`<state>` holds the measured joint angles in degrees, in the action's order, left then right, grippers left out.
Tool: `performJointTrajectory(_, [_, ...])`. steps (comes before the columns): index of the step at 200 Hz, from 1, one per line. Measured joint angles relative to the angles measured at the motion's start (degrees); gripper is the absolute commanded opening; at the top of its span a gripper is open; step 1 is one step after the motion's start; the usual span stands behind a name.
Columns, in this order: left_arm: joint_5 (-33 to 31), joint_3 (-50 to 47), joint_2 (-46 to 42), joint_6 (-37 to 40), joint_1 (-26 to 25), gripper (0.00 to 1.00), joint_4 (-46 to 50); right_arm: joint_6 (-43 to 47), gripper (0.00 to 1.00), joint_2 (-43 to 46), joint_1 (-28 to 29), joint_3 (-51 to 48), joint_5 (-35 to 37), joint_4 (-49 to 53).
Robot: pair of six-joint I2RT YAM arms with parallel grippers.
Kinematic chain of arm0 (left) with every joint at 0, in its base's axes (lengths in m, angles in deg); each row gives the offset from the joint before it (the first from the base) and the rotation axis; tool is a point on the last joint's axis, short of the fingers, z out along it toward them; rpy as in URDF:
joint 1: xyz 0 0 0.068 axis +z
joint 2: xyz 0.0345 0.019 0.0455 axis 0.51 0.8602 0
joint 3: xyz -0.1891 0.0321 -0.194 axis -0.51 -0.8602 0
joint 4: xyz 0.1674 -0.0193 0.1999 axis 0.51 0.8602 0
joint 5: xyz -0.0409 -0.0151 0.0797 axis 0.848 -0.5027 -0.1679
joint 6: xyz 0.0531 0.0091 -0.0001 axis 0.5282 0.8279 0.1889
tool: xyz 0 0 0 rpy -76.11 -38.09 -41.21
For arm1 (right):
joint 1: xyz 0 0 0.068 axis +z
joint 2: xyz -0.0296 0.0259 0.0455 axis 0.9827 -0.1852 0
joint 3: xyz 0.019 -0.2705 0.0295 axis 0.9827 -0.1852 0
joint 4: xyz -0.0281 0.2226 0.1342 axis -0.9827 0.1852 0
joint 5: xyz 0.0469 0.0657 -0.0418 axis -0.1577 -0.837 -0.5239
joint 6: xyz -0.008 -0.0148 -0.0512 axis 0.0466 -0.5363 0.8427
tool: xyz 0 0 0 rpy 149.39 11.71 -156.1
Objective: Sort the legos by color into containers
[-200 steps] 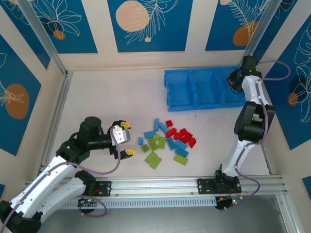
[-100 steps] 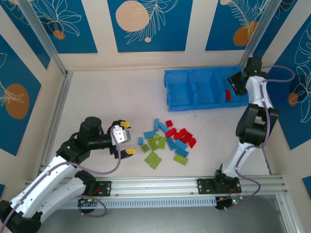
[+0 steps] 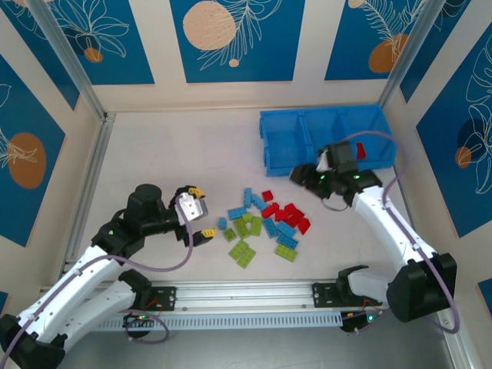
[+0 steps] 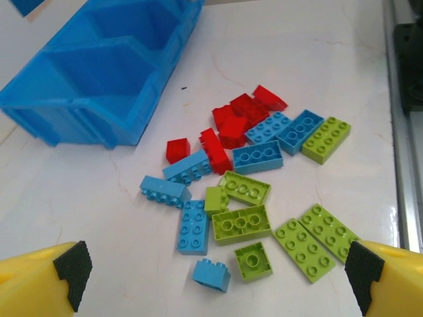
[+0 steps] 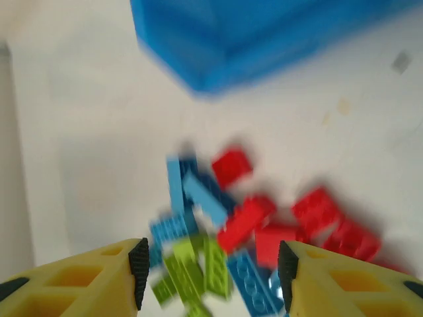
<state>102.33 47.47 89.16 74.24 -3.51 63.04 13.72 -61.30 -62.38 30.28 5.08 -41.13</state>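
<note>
White bench (image 3: 192, 146), blue-patterned walls behind. The right hand (image 3: 302, 175) (image 5: 211, 264) hangs released and empty just below the bin (image 3: 307, 114), at the upper right of the legos (image 3: 265, 223). The lone red brick (image 3: 267, 195) (image 5: 231, 165) at the pile's top edge lies just left of it and looks the cleanest pick: straddle it and close without dragging its neighbours. The left hand (image 3: 201, 213) (image 4: 215, 271) is spread open, empty, just left of the pile. One binned brick (image 3: 360, 150), red, lies in the bin's right compartment.
</note>
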Motion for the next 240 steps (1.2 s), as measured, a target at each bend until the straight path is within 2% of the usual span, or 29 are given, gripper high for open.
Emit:
performJointTrajectory(26, [-3.98,5.07,6.84,-11.89,-0.13,0.99,3.06,-0.63,0.59,-1.18,10.27,-2.29,0.46,2.60])
performJointTrajectory(47, [-6.88,13.57,16.11,-24.52,-0.26,0.89,4.76,-2.08,0.61,-2.34,16.13,-1.92,2.36,3.41])
performJointTrajectory(71, [-10.64,17.11,25.38,-38.07,-0.76,0.82,4.44,-3.78,0.62,-2.43,19.04,-1.68,4.72,3.96])
performJointTrajectory(98, [-14.29,21.16,39.71,-47.71,-2.69,0.80,5.01,-5.29,0.64,-1.01,19.58,-1.64,7.43,4.57])
performJointTrajectory(117, [-15.69,25.88,49.57,-50.75,-4.90,0.77,5.73,-6.12,0.65,1.49,19.58,-1.77,8.94,4.87])
performJointTrajectory(131, [-16.87,29.18,55.74,-52.19,-6.45,0.70,5.64,-6.60,0.65,3.76,19.45,-2.40,9.70,5.03])
performJointTrajectory(164, [-20.00,32.76,63.19,-52.87,-7.37,0.56,5.79,-8.02,0.67,8.17,19.12,-4.66,11.34,6.36])
performJointTrajectory(200, [-19.91,35.98,67.54,-52.11,-7.37,0.56,5.97,-9.44,0.69,11.82,18.49,-7.39,12.35,7.74])
performJointTrajectory(240, [-18.36,36.79,68.89,-51.87,-7.37,0.65,4.15,-9.77,0.70,12.59,17.90,-7.65,12.87,8.07])
